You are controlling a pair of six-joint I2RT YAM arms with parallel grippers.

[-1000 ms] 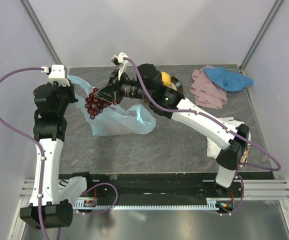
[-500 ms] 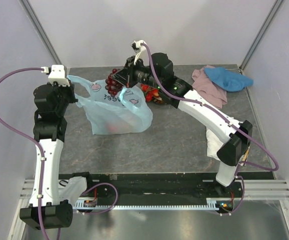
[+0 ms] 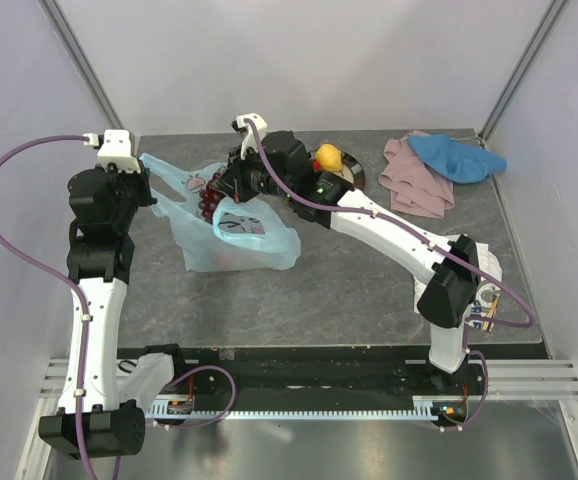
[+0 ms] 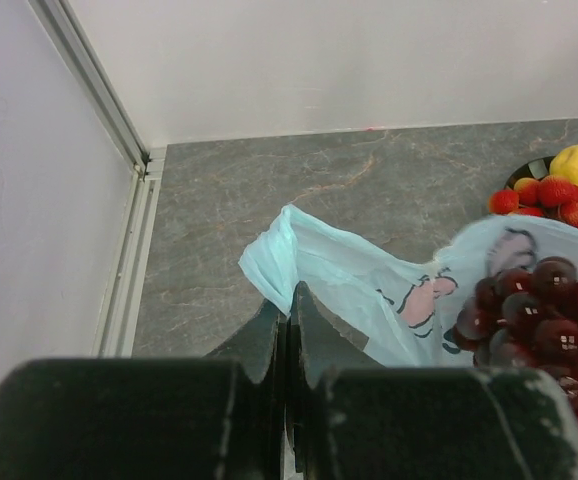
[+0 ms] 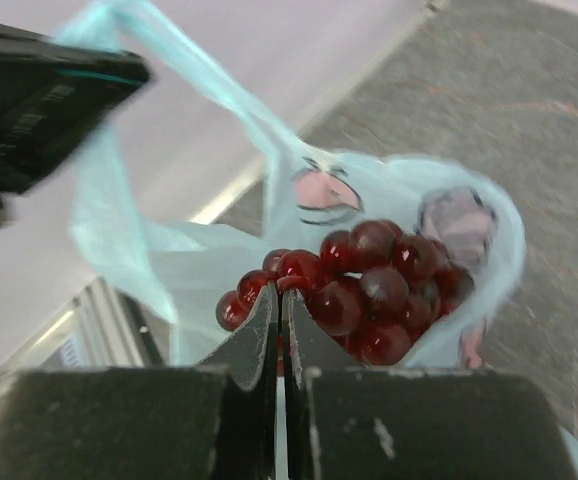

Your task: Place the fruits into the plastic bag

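Observation:
The light-blue plastic bag stands open at the table's left centre. My left gripper is shut on one bag handle and holds it up; from above, the left gripper is at the bag's left corner. A bunch of dark red grapes hangs in my right gripper, which is shut on its top. The right gripper and the grapes are at the bag's mouth. A yellow lemon and small red berries lie on the dark-rimmed plate.
A pink cloth with a blue cloth on top lies at the back right. The right arm stretches diagonally across the table over the plate. Enclosure walls stand close behind and to the left of the bag.
The right gripper swung the grapes back toward the plate, then forward and down again into the bag's mouth. The bag's top edge shifted. The left gripper has kept still.

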